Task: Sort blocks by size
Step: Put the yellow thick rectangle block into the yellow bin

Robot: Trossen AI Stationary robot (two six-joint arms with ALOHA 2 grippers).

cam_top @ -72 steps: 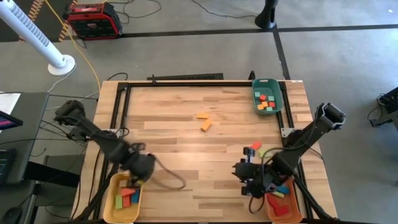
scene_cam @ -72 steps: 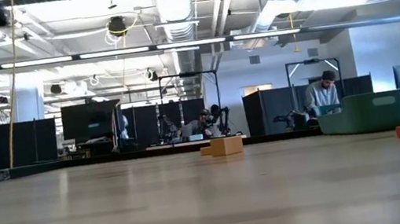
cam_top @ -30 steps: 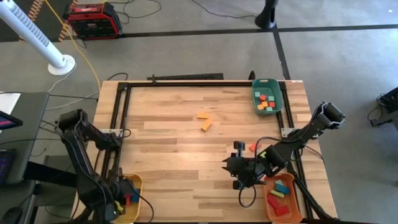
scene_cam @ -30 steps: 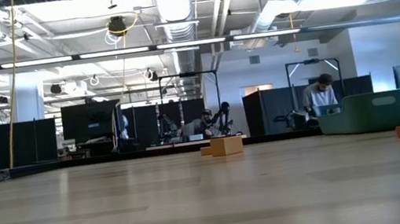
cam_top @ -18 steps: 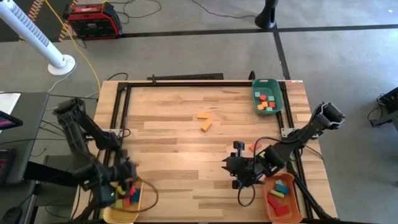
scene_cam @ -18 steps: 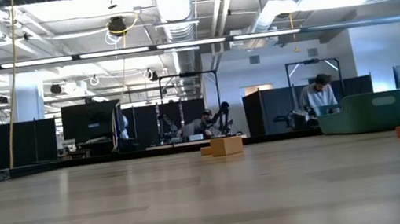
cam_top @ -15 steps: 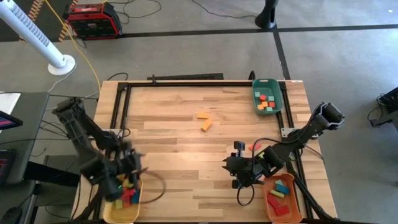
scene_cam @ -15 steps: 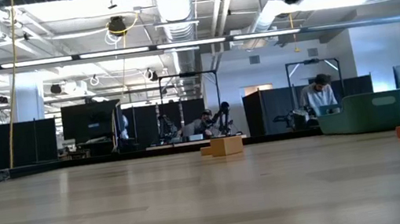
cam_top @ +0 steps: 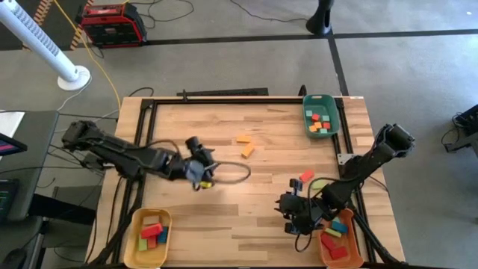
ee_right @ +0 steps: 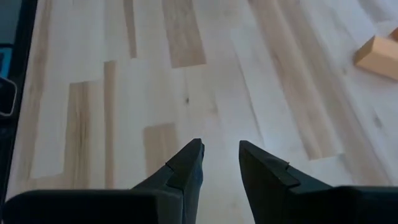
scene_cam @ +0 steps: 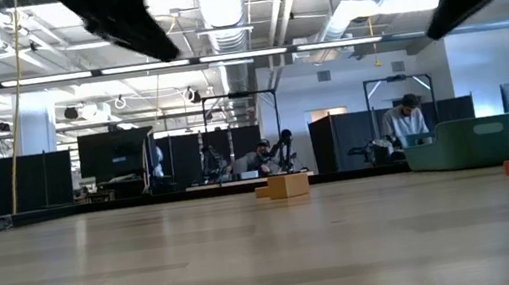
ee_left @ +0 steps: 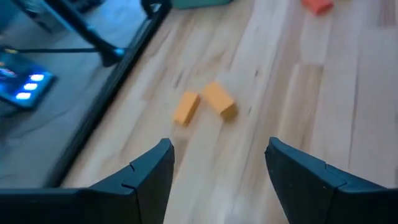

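Two orange blocks (cam_top: 245, 145) lie side by side on the table's middle; they also show in the left wrist view (ee_left: 202, 104) and in the low view (scene_cam: 287, 185). My left gripper (cam_top: 203, 174) is open and empty, above the table a little left of them. A red block (cam_top: 305, 176) and a green block (cam_top: 318, 183) lie at the right. My right gripper (cam_top: 290, 214) is open with a narrow gap and empty, beside the orange tray (cam_top: 326, 246). Its fingers (ee_right: 186, 168) point over bare wood.
A green tray (cam_top: 335, 119) with small blocks stands at the far right corner. A yellow tray (cam_top: 142, 223) with blocks stands at the near left, and the orange tray holds blocks at the near right. A black frame (cam_top: 142, 119) edges the table. Bare wood lies between the grippers.
My left gripper has risen from over the yellow tray at the near left and swung fast toward the table's middle, ending near the two orange blocks. My right gripper has sunk a little. No block on the table has moved.
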